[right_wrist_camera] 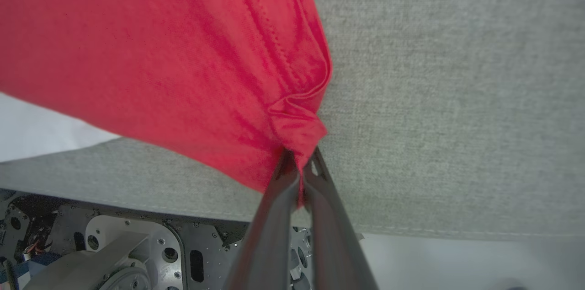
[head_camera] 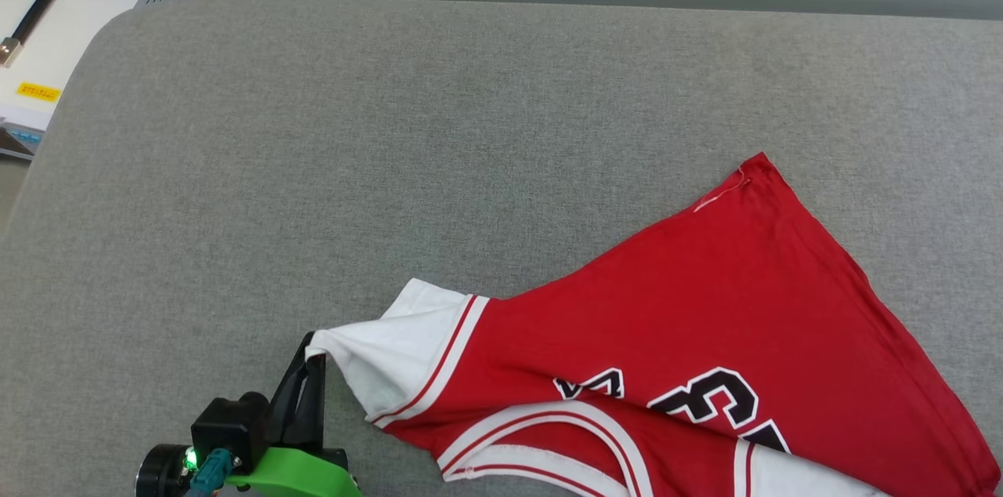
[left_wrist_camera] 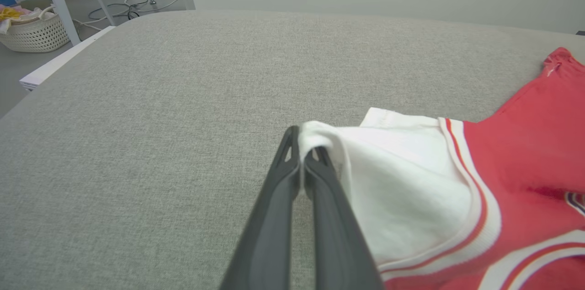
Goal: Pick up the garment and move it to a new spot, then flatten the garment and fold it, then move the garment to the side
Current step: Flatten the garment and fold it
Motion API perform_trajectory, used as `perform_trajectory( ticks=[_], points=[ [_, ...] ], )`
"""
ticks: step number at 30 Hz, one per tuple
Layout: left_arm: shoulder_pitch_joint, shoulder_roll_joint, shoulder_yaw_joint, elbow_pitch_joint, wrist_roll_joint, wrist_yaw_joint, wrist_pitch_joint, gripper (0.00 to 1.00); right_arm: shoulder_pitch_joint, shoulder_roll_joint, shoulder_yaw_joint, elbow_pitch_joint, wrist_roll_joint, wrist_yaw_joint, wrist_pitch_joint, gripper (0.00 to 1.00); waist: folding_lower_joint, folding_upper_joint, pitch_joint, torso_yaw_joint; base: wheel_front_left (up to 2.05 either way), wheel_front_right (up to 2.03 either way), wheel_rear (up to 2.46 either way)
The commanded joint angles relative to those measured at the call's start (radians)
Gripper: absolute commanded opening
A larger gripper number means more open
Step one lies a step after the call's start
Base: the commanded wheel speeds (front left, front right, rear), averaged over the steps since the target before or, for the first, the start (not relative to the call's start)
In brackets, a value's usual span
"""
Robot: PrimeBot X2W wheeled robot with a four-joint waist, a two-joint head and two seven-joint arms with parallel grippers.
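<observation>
The garment (head_camera: 705, 309) is a red jersey with white sleeves, striped trim and black numerals. It lies spread toward the lower right of the grey cushion (head_camera: 392, 128). My left gripper (head_camera: 313, 348) is at the lower left in the head view, shut on the tip of the white sleeve (left_wrist_camera: 402, 180). In the left wrist view that gripper (left_wrist_camera: 304, 143) pinches the sleeve's cloth between its dark fingertips. In the right wrist view my right gripper (right_wrist_camera: 299, 162) is shut on a bunched red corner of the garment (right_wrist_camera: 183, 52), near the cushion's front edge.
A white box with a black handle (head_camera: 47, 19) stands beyond the cushion's far left corner. A woven basket (left_wrist_camera: 32, 34), table legs and cables are on the floor to the left. The robot's metal base (right_wrist_camera: 114, 244) is below the cushion's front edge (right_wrist_camera: 137, 207).
</observation>
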Motion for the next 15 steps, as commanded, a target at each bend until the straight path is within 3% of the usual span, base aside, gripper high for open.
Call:
perform_trajectory(
  ticks=[1,3,5,6,15],
  points=[
    [0.006,0.009,0.0,-0.003,-0.007,0.005,0.0,0.0,0.01,0.016,0.01,0.028,-0.013,-0.001,-0.007,0.0,0.0001,0.0,0.004,-0.001,0.0,0.0,0.0],
    [0.003,0.01,0.0,-0.003,-0.008,0.006,0.0,0.0,-0.001,0.032,0.015,0.047,-0.024,-0.001,-0.032,0.0,0.0001,0.0,0.007,-0.002,0.0,0.0,0.0],
    [0.002,0.01,-0.002,-0.002,-0.009,0.007,0.0,0.0,-0.024,0.039,0.011,0.05,-0.035,-0.001,-0.064,0.47,0.0001,0.0,0.005,-0.004,0.0,0.0,0.0],
    [0.003,0.01,-0.003,-0.001,-0.009,0.008,0.0,0.0,-0.04,0.035,0.006,0.042,-0.045,-0.001,-0.083,1.0,0.0001,0.0,0.004,-0.006,0.0,0.0,0.0],
    [-0.014,0.013,-0.017,-0.018,-0.005,0.011,0.002,0.0,-0.238,-0.052,-0.057,-0.169,-0.054,-0.001,-0.124,1.0,0.0001,0.0,0.011,0.016,0.0,0.0,0.0]
  ],
)
